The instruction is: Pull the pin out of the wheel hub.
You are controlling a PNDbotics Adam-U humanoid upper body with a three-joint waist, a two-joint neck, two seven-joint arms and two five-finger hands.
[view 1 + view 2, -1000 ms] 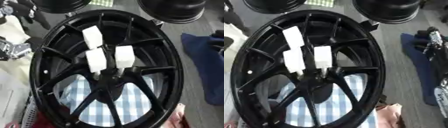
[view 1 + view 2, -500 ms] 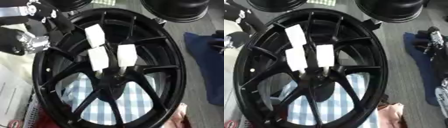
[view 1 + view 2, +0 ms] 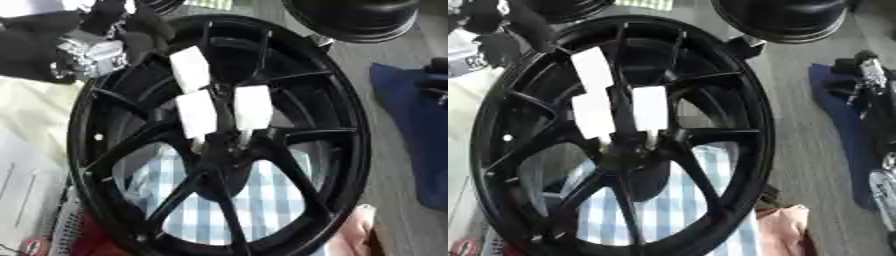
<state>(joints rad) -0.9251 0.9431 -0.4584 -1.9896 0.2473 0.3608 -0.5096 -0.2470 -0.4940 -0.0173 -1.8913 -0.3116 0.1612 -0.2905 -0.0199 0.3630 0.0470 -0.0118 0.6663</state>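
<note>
The left hand (image 3: 105, 40) enters at the upper left, black with silver joints, its dark fingers (image 3: 144, 32) reaching over the upper-left rim of the wheel (image 3: 350, 150). The hand is blurred and partly cut off by the top edge; whether the fingers are curled or straight cannot be told. They lie just beside the uppermost white block (image 3: 190, 69), and contact with it cannot be made out.

The right hand (image 3: 868, 75) shows mostly in the right eye view, at the right edge over a dark blue cloth (image 3: 837, 115); it is a jumble of black and silver parts, and its finger state cannot be told either.

Three white rectangular blocks stand up from the wheel's centre: the upper one near the left hand, and two lower ones, left block (image 3: 196, 115) and right block (image 3: 254, 107), side by side just above the hub (image 3: 219, 150). Thin stems beneath the lower two meet the hub; the pins themselves are hard to make out.

The wheel is glossy black with slim spokes, lying tilted over a blue-and-white checked cloth (image 3: 262, 200). Two other black wheels sit beyond it, cut off at the top.
</note>
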